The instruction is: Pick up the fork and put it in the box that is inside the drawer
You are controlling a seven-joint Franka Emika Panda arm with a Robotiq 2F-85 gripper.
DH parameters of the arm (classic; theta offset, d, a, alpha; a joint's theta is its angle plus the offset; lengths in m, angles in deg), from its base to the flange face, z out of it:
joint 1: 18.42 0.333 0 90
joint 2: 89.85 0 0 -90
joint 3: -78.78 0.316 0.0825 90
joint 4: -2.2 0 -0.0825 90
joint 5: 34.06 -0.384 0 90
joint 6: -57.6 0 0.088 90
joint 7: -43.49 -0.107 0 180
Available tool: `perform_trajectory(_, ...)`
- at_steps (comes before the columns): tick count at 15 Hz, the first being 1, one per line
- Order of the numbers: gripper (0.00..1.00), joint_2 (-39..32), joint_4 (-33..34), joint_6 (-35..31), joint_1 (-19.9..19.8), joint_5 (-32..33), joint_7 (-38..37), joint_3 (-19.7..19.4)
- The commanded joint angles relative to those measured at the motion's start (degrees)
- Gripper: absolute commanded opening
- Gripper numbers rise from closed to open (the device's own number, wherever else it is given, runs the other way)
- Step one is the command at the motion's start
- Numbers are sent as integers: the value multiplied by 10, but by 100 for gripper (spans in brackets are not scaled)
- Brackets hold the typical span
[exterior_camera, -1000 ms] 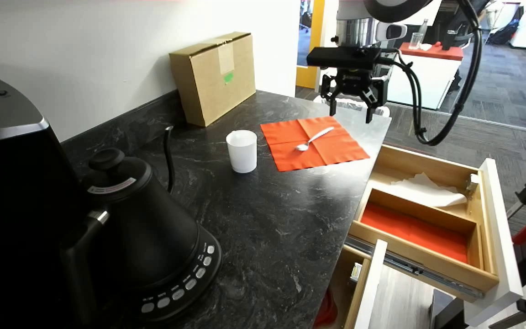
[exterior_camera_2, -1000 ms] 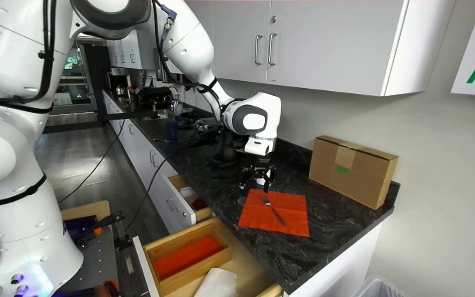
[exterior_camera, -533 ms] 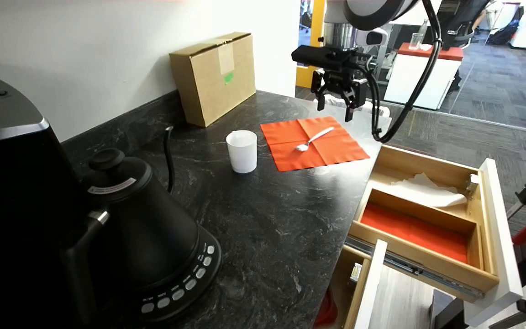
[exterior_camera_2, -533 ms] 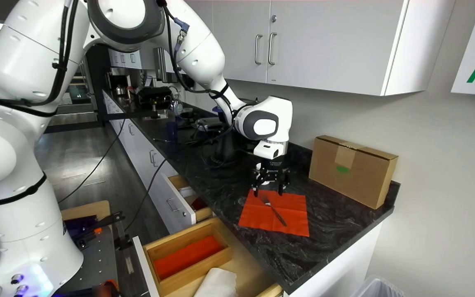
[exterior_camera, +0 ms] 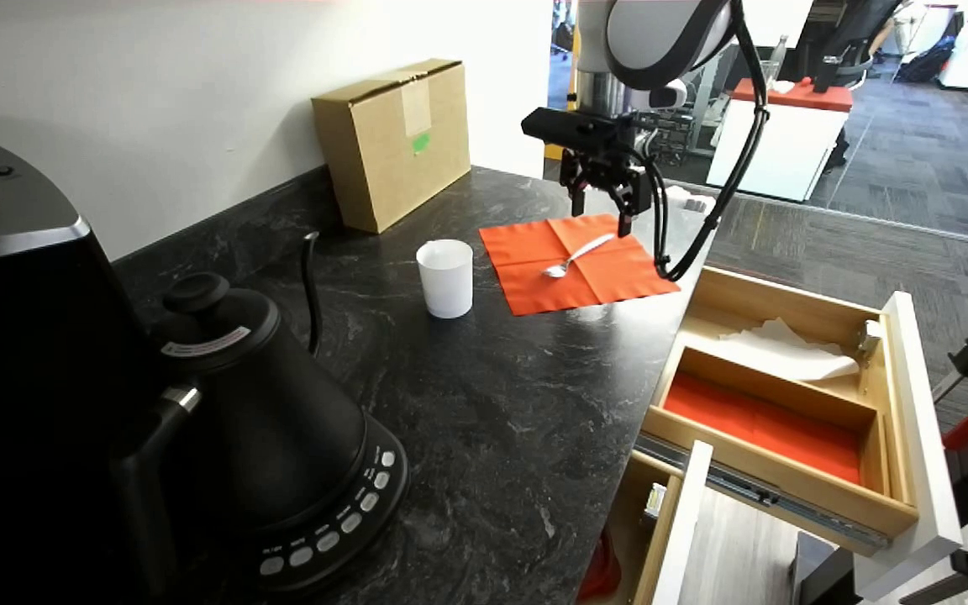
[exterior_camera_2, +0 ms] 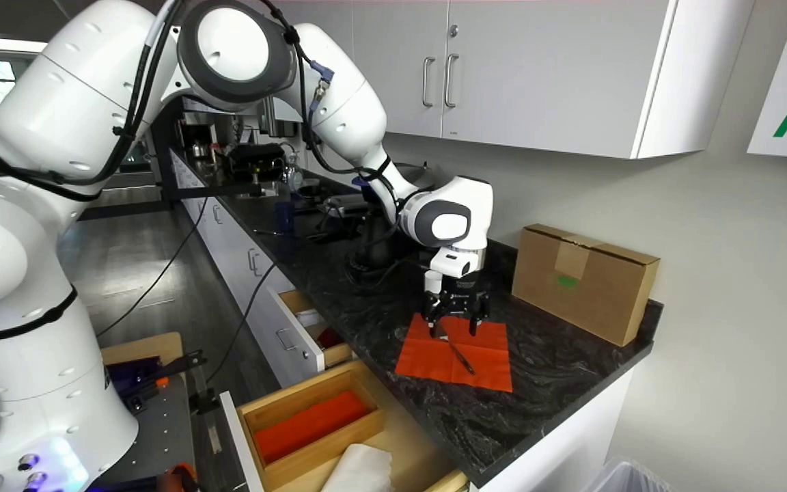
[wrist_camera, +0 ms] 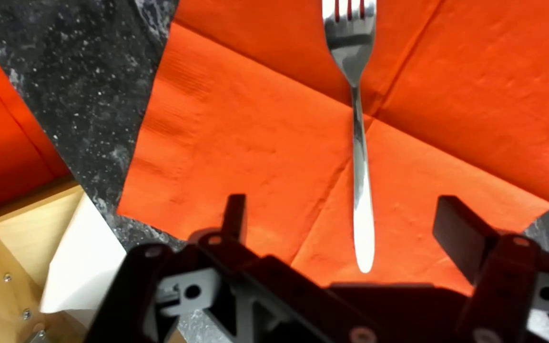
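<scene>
1. Hanging over the square orange-red napkin (wrist_camera: pixel 236 133), the black two-fingered pincer (exterior_camera_2: pixel 453 330) has its fingers spread well apart.
2. I see the slender silver metal fork (wrist_camera: pixel 359 138) on that napkin, right of centre in the wrist view, tines at the top.
3. The shallow light-wood tray with a red bottom (exterior_camera_2: pixel 328 443) sits lower centre in an exterior view, inside the white-fronted wooden drawer (exterior_camera_2: pixel 409 451).
4. A round white cup (exterior_camera: pixel 447 281) stands on the grey-veined black tabletop (exterior_camera: pixel 467 395).

A grey-veined black counter (exterior_camera: pixel 492 428) carries 1 creased orange napkin (exterior_camera: pixel 593 274), 1 white cylindrical cup (exterior_camera: pixel 446 280), 1 brown cardboard box (exterior_camera: pixel 404 151), 1 black gooseneck kettle (exterior_camera: pixel 265 428).
</scene>
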Motion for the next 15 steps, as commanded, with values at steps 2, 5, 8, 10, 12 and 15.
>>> perform_trajectory(2,100,-11,9,2,5,-7,3,-5)
perform_trajectory(5,100,6,-20,-8,17,5,-19,-23)
perform_trajectory(8,100,-8,-17,-9,27,17,-31,-42)
perform_trajectory(10,100,-11,-16,-13,33,25,-35,-51)
perform_trajectory(12,100,-15,-14,-14,35,28,-36,-53)
perform_trajectory(15,100,-18,-15,-22,30,25,-18,-45)
